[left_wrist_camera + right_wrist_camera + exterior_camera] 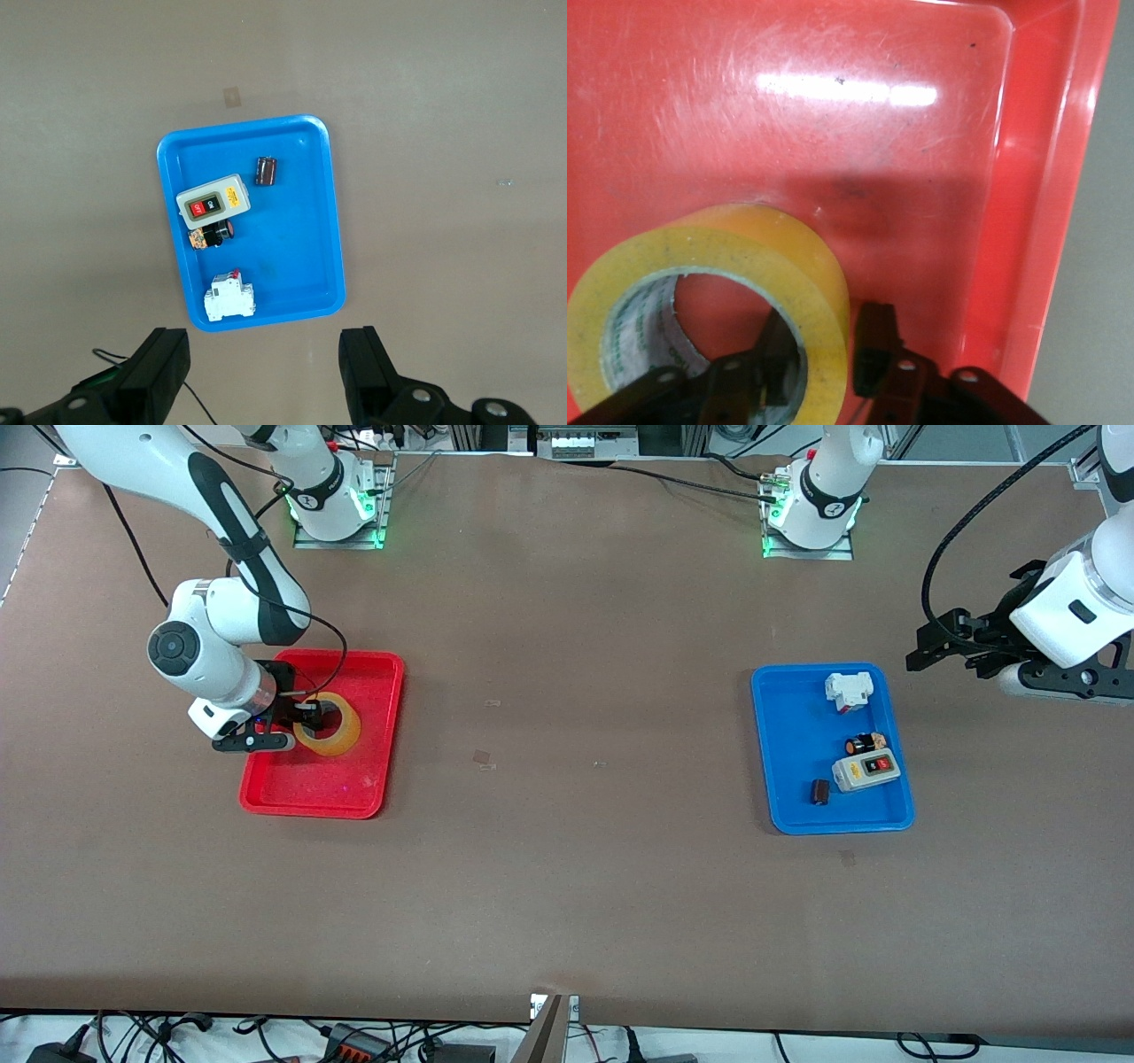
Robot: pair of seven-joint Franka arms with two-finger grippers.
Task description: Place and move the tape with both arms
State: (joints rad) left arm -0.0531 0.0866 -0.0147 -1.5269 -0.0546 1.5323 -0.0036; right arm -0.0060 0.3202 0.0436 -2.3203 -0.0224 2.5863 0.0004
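Observation:
The tape [342, 737], a yellowish translucent roll with a greyish core, lies in the red tray [354, 802] at the right arm's end of the table. My right gripper [306, 717] is down at the roll. In the right wrist view, the right gripper [824, 341] straddles the wall of the tape [718, 239]: one finger is in the hole and the other is outside, with a thin gap showing. It is open. My left gripper [917, 657] waits open and empty in the air beside the blue tray [797, 779], toward the left arm's end; it also shows in the left wrist view [266, 359].
The blue tray [301, 266] holds a grey box with a red button [866, 771], a white breaker [849, 691], a small dark part [820, 792] and a black-orange part [866, 743]. The brown table lies bare between the trays.

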